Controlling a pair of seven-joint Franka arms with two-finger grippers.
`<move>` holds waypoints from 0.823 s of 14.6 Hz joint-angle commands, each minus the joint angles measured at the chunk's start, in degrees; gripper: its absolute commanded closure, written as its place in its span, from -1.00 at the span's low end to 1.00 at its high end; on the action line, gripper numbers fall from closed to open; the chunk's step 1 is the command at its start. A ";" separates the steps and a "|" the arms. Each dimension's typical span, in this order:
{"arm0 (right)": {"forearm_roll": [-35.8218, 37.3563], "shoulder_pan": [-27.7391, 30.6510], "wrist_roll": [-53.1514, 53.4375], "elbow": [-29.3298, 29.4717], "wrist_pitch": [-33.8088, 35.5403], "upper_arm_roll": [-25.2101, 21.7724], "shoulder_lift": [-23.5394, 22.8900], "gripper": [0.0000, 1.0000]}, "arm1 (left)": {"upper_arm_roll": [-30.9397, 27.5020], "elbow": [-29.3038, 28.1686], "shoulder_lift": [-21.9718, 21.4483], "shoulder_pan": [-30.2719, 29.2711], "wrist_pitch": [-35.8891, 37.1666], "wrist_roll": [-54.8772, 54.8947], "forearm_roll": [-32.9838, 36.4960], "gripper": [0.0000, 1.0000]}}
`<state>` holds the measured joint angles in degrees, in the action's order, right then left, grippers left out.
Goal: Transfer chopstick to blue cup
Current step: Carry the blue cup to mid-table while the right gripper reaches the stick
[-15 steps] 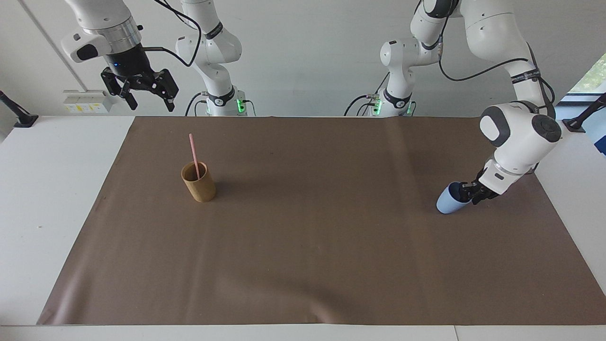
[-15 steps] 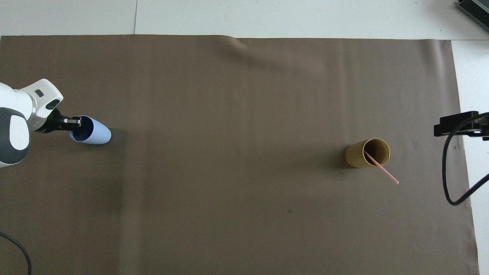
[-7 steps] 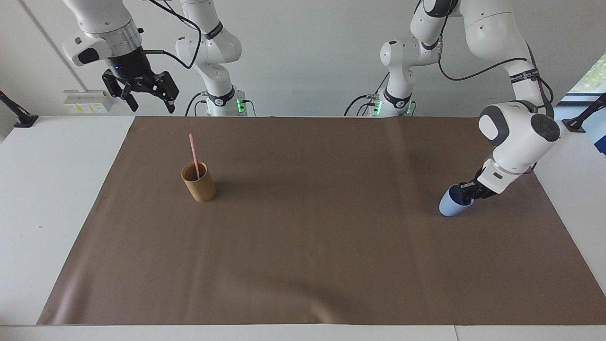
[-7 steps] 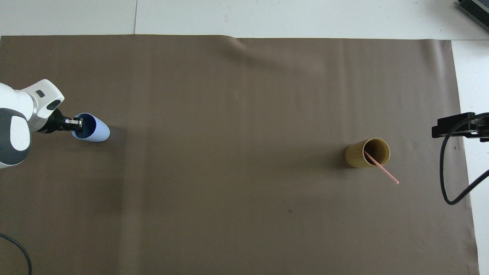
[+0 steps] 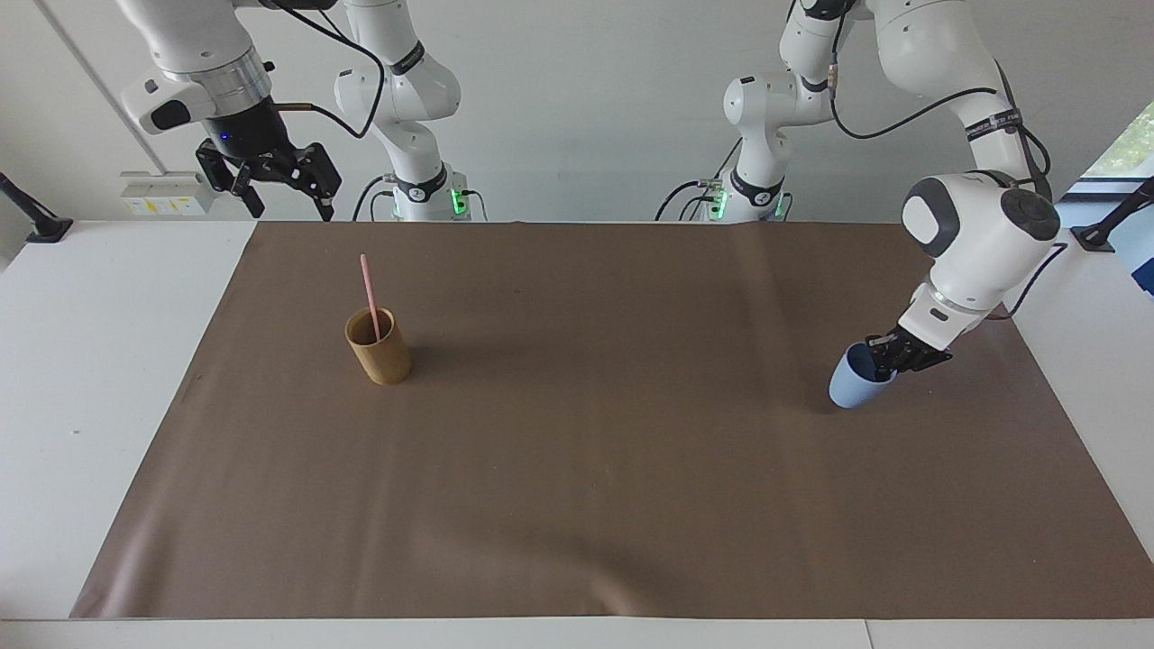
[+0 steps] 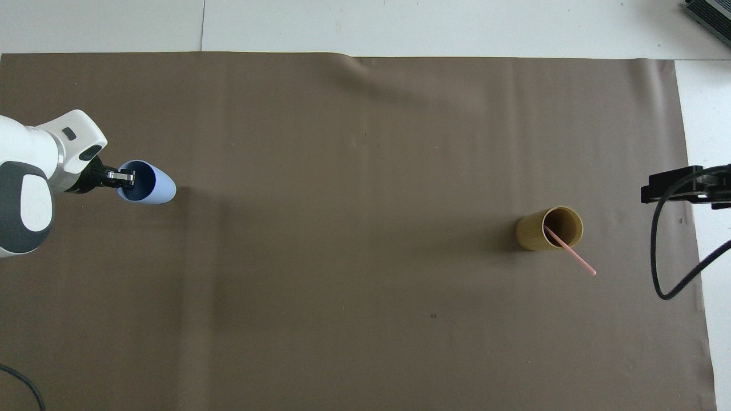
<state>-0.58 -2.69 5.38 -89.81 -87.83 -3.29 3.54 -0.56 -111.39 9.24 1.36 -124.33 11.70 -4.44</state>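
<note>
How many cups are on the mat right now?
2. The blue cup, tilted in the left gripper, at the left arm's end; the tan cup holding the chopstick, toward the right arm's end.

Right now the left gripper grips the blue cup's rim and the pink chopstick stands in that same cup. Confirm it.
Not quite. The left gripper does grip the blue cup at its rim, but the pink chopstick stands in the tan cup at the right arm's end of the table. The facing view shows it.
</note>
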 commanded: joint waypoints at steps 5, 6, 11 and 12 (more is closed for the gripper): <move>-0.12 -1.26 0.07 -3.80 -1.99 0.30 -0.72 -1.00 | -0.67 -3.66 -1.07 17.51 -6.18 -12.28 -0.66 1.00; -0.21 -1.62 -0.28 -3.88 -2.43 0.30 -1.17 -1.00 | -0.76 -3.66 -0.46 20.58 -6.88 -15.36 -0.66 1.00; -0.21 -3.03 0.07 -5.98 -2.69 0.39 0.05 -1.00 | -0.76 -3.49 0.60 34.12 -7.86 -32.59 -0.57 1.00; -0.21 -3.03 -0.11 -7.65 -2.78 0.30 0.67 -1.00 | -0.76 -3.40 0.69 36.06 -8.03 -35.23 -0.57 1.00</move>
<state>-0.58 -5.65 5.38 -93.33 -89.02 -2.97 1.85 -0.04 -113.85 9.99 33.43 -130.70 -19.00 -4.46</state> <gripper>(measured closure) 0.000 0.943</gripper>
